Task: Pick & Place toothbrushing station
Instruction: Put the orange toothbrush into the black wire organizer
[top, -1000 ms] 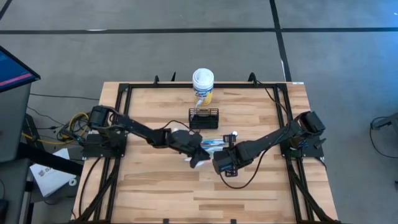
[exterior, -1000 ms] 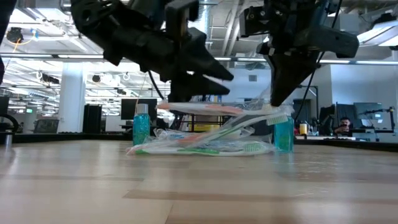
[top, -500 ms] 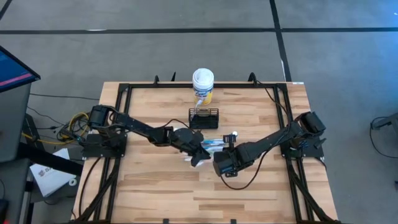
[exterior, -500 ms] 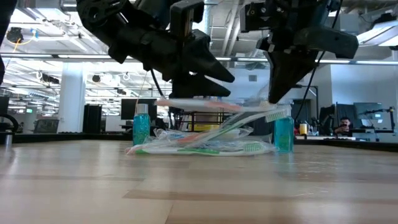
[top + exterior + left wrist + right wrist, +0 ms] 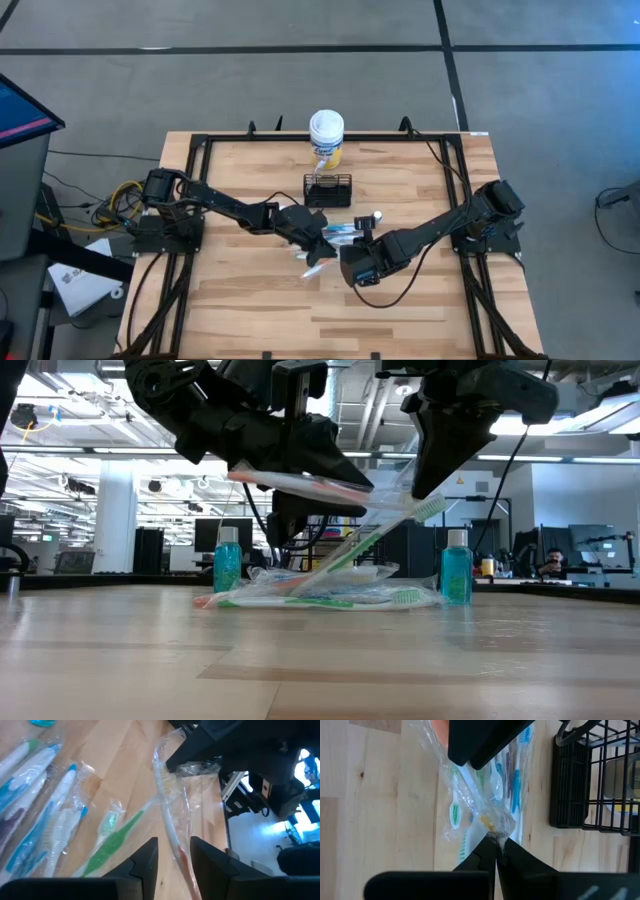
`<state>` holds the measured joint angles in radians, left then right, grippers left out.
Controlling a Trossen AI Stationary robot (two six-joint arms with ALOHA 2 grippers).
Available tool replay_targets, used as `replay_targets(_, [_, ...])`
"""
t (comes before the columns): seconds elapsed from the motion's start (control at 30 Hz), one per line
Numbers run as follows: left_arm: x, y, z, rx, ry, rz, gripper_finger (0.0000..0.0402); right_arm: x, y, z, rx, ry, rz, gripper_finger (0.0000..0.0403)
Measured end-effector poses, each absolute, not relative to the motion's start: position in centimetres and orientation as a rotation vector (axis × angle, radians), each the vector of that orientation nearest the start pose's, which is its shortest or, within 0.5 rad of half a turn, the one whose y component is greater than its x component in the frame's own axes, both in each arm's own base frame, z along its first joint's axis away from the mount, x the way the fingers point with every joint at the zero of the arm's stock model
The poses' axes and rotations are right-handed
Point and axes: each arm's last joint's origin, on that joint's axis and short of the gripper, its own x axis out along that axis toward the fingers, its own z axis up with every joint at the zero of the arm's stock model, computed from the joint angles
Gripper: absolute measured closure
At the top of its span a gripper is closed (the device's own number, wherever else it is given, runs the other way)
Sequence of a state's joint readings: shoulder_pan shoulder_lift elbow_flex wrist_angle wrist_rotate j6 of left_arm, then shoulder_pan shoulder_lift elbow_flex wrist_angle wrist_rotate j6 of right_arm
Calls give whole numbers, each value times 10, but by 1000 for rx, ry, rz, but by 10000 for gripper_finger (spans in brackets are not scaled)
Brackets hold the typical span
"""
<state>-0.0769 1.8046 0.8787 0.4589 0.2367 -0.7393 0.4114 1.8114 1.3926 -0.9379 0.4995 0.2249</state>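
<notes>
Mid-desk [image 5: 250, 290], the left hand [image 5: 318, 243] has its fingers part open around a wrapped toothbrush [image 5: 300, 482], lifted at a tilt, while the right hand [image 5: 352, 246] pinches the same wrapper's other end, fingers together. The toothbrushing station [image 5: 328, 190] sits at twelve o'clock from both hands, just in front of the yellow canister [image 5: 327, 138].

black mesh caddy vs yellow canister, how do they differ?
Build: the caddy is open black wire mesh; the canister is solid yellow with a white lid.
Shape: from above the caddy is rectangular, the canister round.
Place: the canister stands at the table's far edge; the caddy sits just in front of it, nearer the grippers.
Shared: neither is touched by a gripper.
</notes>
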Motion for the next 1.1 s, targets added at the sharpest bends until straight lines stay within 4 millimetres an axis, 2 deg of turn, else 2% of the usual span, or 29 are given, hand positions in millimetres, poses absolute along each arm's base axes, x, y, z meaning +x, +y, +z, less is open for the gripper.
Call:
replay_targets(0.27, [362, -31, 160, -801, 542, -137, 293, 327, 128, 224, -401, 1187, -210, 403])
replay_targets(0.37, [363, -32, 152, -825, 574, -141, 293, 328, 127, 224, -414, 1177, -228, 403])
replay_targets(0.6, [377, -37, 137, -852, 632, -189, 293, 328, 127, 224, -413, 1177, -229, 403])
replay_targets(0.73, [385, -34, 143, -853, 601, -195, 296, 328, 127, 224, -412, 1177, -230, 403])
replay_targets(0.87, [386, -29, 144, -848, 592, -188, 324, 328, 128, 224, -413, 1178, -230, 403])
replay_targets(1.0, [385, -28, 142, -841, 605, -170, 384, 328, 128, 224, -411, 1175, -229, 401])
replay_targets(1.1, [385, -29, 142, -841, 610, -183, 389, 328, 129, 224, -416, 1177, -212, 393])
